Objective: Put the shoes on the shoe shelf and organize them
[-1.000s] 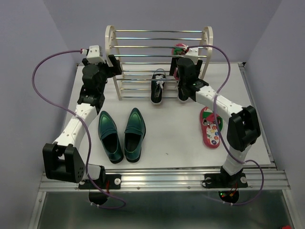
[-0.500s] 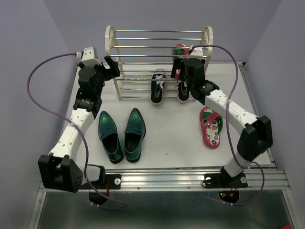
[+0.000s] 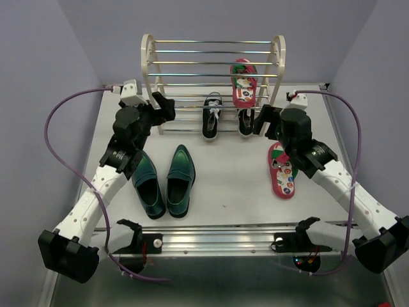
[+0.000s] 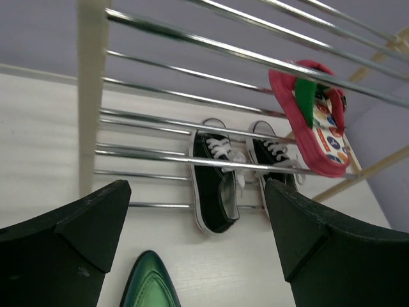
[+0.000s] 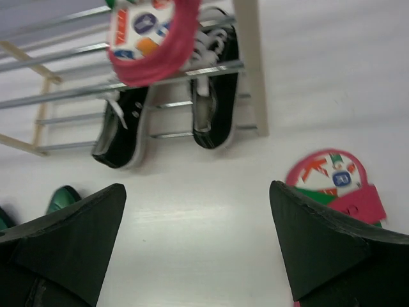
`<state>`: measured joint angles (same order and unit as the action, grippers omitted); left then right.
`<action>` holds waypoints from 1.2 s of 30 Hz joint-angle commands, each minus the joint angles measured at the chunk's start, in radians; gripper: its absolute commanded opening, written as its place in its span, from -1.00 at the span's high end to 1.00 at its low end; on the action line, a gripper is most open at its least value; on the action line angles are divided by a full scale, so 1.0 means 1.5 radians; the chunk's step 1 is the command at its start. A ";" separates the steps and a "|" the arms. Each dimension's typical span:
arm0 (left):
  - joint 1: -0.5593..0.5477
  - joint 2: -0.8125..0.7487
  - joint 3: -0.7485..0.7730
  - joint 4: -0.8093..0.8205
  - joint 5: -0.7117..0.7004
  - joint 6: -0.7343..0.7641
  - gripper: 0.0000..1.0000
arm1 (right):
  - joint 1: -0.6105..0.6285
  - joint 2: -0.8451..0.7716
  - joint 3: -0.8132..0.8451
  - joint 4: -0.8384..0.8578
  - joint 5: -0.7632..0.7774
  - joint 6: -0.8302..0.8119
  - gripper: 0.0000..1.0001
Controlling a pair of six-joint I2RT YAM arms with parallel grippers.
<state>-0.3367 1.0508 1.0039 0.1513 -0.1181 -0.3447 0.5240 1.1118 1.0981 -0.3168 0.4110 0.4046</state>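
The cream shoe shelf (image 3: 148,64) stands at the back of the table. One red flip-flop (image 3: 243,82) (image 4: 313,121) (image 5: 150,38) lies on a middle tier at the right. Two black sneakers (image 3: 211,118) (image 3: 246,121) sit on the bottom rods, toes inward. On the table in front stand both green loafers (image 3: 147,182) (image 3: 180,179), with the other flip-flop (image 3: 282,171) (image 5: 335,185) at the right. My left gripper (image 3: 163,107) (image 4: 198,236) hangs open by the shelf's left post. My right gripper (image 3: 263,121) (image 5: 198,243) is open, in front of the shelf's right post, holding nothing.
The shelf's upper rods (image 3: 214,52) carry nothing. Purple cables (image 3: 61,121) loop off both arms at the table's sides. A metal rail (image 3: 217,240) runs along the near edge. A loafer toe (image 4: 150,284) shows under the left gripper.
Both arms have drawn back from the shelf toward the near side. The right gripper has come away from the flip-flop, which stays on the tier. Both stay open.
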 commanded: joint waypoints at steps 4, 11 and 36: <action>-0.158 0.001 -0.027 -0.030 -0.058 -0.030 -0.98 | -0.127 -0.008 -0.088 -0.163 0.044 0.114 -1.00; -0.231 0.006 -0.045 -0.051 -0.046 -0.040 -0.98 | -0.233 0.034 -0.140 -0.151 0.017 0.120 -1.00; -0.257 0.045 -0.061 -0.054 -0.027 -0.033 -0.98 | -0.290 0.068 -0.252 0.058 -0.279 0.096 0.99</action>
<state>-0.7181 1.1152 0.9085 0.0395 -0.1604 -0.3946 0.0860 1.3033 0.7437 -0.3260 0.1535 0.5362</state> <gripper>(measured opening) 0.989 0.062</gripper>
